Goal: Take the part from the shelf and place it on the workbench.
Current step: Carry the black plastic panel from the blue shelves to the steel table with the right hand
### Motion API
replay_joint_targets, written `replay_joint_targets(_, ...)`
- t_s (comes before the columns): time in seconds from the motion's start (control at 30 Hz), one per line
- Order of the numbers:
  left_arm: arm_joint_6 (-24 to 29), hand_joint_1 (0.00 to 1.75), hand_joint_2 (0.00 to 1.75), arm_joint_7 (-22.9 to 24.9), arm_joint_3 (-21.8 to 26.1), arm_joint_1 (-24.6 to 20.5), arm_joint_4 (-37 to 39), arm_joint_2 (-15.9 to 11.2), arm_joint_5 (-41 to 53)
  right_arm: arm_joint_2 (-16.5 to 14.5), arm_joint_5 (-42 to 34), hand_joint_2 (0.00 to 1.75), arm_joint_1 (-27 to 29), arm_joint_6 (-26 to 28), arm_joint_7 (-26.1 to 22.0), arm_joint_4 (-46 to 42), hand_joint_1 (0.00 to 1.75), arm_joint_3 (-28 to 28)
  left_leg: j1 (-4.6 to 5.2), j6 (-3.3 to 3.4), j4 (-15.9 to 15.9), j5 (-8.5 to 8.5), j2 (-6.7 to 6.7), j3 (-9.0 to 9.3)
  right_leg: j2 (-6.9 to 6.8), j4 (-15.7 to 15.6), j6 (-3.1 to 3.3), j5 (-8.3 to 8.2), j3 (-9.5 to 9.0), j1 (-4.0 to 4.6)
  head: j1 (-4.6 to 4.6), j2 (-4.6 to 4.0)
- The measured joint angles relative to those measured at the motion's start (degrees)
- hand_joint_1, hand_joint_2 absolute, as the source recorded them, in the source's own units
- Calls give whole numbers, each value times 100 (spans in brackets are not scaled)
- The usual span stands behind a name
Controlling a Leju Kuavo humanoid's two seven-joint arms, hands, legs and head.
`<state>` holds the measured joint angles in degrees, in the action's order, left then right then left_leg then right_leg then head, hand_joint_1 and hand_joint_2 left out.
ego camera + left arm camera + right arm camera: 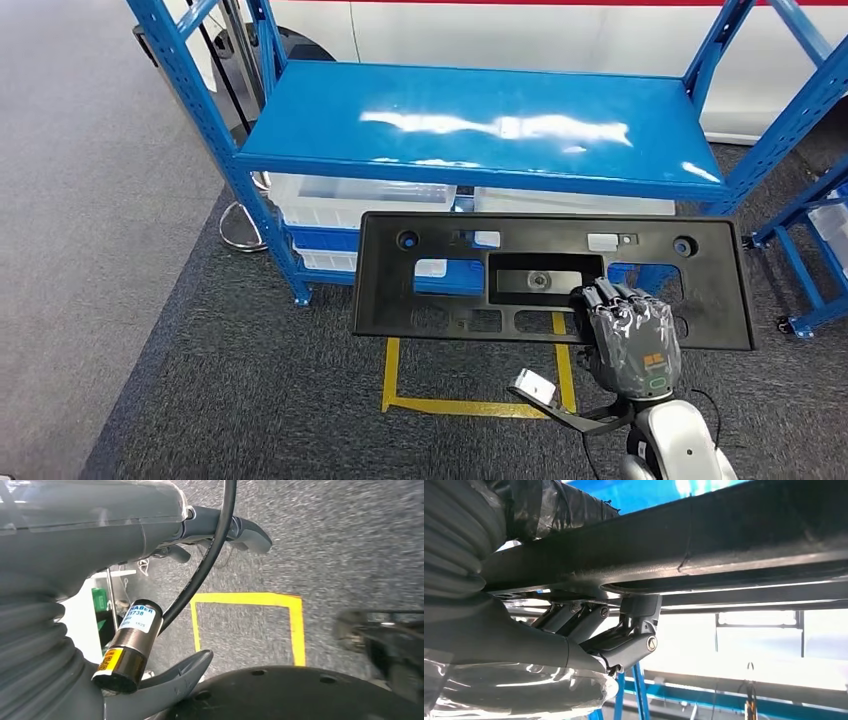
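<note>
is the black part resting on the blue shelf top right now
No, the black part is held by the right hand in front of the blue shelf, whose top surface is bare.

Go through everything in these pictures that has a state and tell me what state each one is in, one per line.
black plastic panel: held level in the air in front of the shelf, off its top deck.
right hand: grips the panel's near edge, right of centre.
left hand: hangs over the carpet, holding nothing, fingers apart.
blue shelf: top deck bare.
clear bins: sitting on the lower shelf level.
</note>
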<state>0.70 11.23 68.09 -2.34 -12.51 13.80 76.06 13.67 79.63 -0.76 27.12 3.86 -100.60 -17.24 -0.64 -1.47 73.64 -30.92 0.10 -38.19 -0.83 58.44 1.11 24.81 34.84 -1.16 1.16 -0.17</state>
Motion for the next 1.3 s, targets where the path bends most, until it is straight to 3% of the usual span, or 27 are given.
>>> replay_joint_targets(0.03, -8, 0, 175, -25, 0, -1, -1, -7, 10, 7, 1, 175, 48, 3, 20, -14, 175, -1, -4, 5, -236, 159, -2, 248, -4, 40, -21, -55, 108, -3, -1, 0)
replay_joint_targets(0.07, -17, 0, 175, -42, 0, -6, -1, -15, 22, 17, 1, 175, 99, 5, 36, -39, 175, 0, -4, 19, -619, 196, -6, 566, -7, 85, -46, -104, 202, -2, -2, 0)
replay_joint_targets(0.13, -30, 0, 175, -54, -1, -12, -1, -27, 37, 50, 2, 175, 183, 9, 57, -112, 175, 3, 20, 85, -1365, 46, -25, 1081, -11, 138, -110, -194, 301, 0, 5, 0)
replay_joint_targets(0.2, -39, 0, 175, -54, -1, -12, 0, -32, 56, 87, 1, 175, 245, 8, 72, -191, 175, 11, 55, 174, -1644, -28, -37, 1201, -12, 112, -189, -316, 317, -4, 1, 0)
replay_joint_targets(0.27, -50, 0, 175, -52, -2, -15, 2, -29, 72, 120, -1, 175, 305, 7, 77, -251, 175, 26, 40, 282, -1675, 103, -9, 1112, 14, 114, -256, -310, 346, -16, -8, 0)
replay_joint_targets(0.3, -54, 0, 175, -52, -3, -18, 2, -29, 74, 138, -1, 175, 335, 7, 78, -272, 175, 33, 29, 342, -1696, 184, 10, 1048, 32, 220, -272, -137, 391, -18, -4, 0)
replay_joint_targets(0.37, -57, 0, 175, -52, -2, -19, 3, -31, 75, 169, -1, 175, 376, 7, 80, -292, 175, 45, 29, 415, -1707, 350, 39, 869, 59, 769, -286, 489, 535, -18, 4, 0)
replay_joint_targets(0.4, -57, 0, 175, -52, -2, -16, 3, -32, 75, 183, -1, 175, 389, 7, 81, -297, 175, 49, 39, 426, -1701, 431, 43, 766, 61, 1132, -295, 753, 600, -18, 8, 0)
replay_joint_targets(0.43, -57, 0, 175, -51, -1, -12, 3, -32, 76, 191, -1, 175, 399, 5, 83, -300, 175, 54, 51, 424, -1690, 512, 47, 658, 62, 1452, -303, 879, 626, -16, 9, 0)
replay_joint_targets(0.5, -55, 0, 175, -46, -1, -7, 3, -31, 76, 210, -3, 175, 421, 1, 88, -305, 175, 71, 70, 414, -1649, 660, 50, 431, 62, 1631, -293, 701, 446, -12, 10, 0)
replay_joint_targets(0.57, -53, 0, 175, -40, -1, -11, 4, -27, 76, 232, -6, 175, 430, -2, 95, -325, 175, 104, 80, 392, -1584, 781, 48, 227, 64, 1061, -240, 466, -108, 1, 9, 0)
replay_joint_targets(0.63, -52, 0, 175, -38, -1, -13, 6, -19, 77, 251, -8, 175, 429, -3, 99, -367, 175, 136, 94, 342, -1534, 879, 43, 113, 64, 236, -178, 584, -682, 37, 7, 0)
replay_joint_targets(0.67, -52, 0, 175, -38, -1, -11, 7, -17, 77, 257, -11, 175, 428, -3, 101, -385, 175, 146, 92, 310, -1532, 929, 43, 94, 65, -15, -152, 674, -823, 61, 9, 0)
replay_joint_targets(0.73, -52, 0, 175, -36, -2, 0, 10, -15, 80, 268, -27, 175, 436, -6, 105, -402, 175, 164, 88, 238, -1568, 1041, 39, 84, 59, -131, -94, 626, -811, 72, 18, 0)
replay_joint_targets(0.77, -51, 0, 175, -37, -3, 5, 11, -16, 84, 276, -50, 175, 440, -10, 107, -410, 175, 175, 83, 205, -1546, 1009, 30, 52, 48, -150, -52, 556, -764, 60, 22, 0)
replay_joint_targets(0.8, -49, 0, 175, -38, -3, 7, 12, -16, 92, 288, -85, 175, 453, -18, 107, -426, 175, 192, 79, 173, -1447, 860, 19, -1, 34, -167, -1, 474, -697, 42, 17, 0)
replay_joint_targets(0.87, -43, 0, 175, -42, -3, 10, 13, -16, 119, 321, -204, 175, 494, -56, 93, -486, 175, 253, 57, 120, -939, 259, 4, -151, 12, -177, 61, 318, -523, 28, 4, 0)
replay_joint_targets(0.9, -42, 0, 175, -43, -4, 9, 13, -16, 136, 348, -280, 175, 523, -85, 75, -524, 175, 303, 45, 97, -576, -35, 3, -215, 10, -168, 71, 245, -427, 30, -2, 0)
replay_joint_targets(0.93, -42, 0, 175, -45, -6, 9, 13, -17, 152, 385, -370, 175, 556, -123, 45, -562, 175, 369, 37, 77, -234, -196, 4, -246, 9, -154, 62, 174, -329, 32, -4, 0)
replay_joint_targets(0.97, -44, 0, 175, -48, -8, 8, 13, -17, 166, 432, -469, 175, 591, -164, 4, -602, 175, 447, 30, 62, 6, -208, 4, -221, 5, -132, 51, 103, -224, 33, -3, 0)
replay_joint_targets(1.0, -49, 0, 175, -51, -10, 6, 13, -19, 178, 480, -564, 175, 631, -198, -47, -643, 175, 532, 24, 55, 78, -88, 5, -117, 1, -103, 37, 39, -116, 32, -4, 0)
replay_joint_targets(1.07, -59, 0, 175, -54, -12, 0, 12, -22, 190, 575, -739, 175, 721, -250, -162, -748, 175, 719, 12, 71, -354, 205, 2, 372, -6, -27, -3, -67, 85, 30, -4, 0)
replay_joint_targets(1.13, -63, 0, 175, -58, -12, -8, 11, -26, 192, 652, -863, 175, 817, -279, -267, -871, 175, 899, 28, 118, -1210, 128, -8, 1000, -5, 47, -59, -142, 218, 39, -3, 0)
replay_joint_targets(1.17, -64, 0, 175, -72, -12, -11, 11, -28, 195, 685, -914, 175, 864, -292, -315, -929, 175, 988, 44, 151, -1524, 27, -12, 1191, -6, 63, -96, -181, 249, 42, -1, 0)
replay_joint_targets(1.2, -66, 0, 175, -94, -13, -12, 12, -29, 196, 709, -954, 175, 912, -305, -355, -975, 175, 1068, 66, 187, -1696, -43, -15, 1270, -7, 58, -138, -223, 264, 41, 1, 0)
replay_joint_targets(1.27, -72, 0, 175, -146, -14, -7, 13, -28, 196, 750, -1024, 175, 1005, -335, -413, -1048, 175, 1218, 72, 294, -1774, 17, -1, 1239, 2, 47, -221, -274, 279, 20, 4, 0)
replay_joint_targets(1.3, -75, 0, 175, -162, -14, -6, 14, -27, 195, 772, -1046, 175, 1047, -347, -431, -1076, 175, 1285, 65, 352, -1795, 72, 16, 1212, 17, 130, -250, -192, 322, 9, 7, 0)
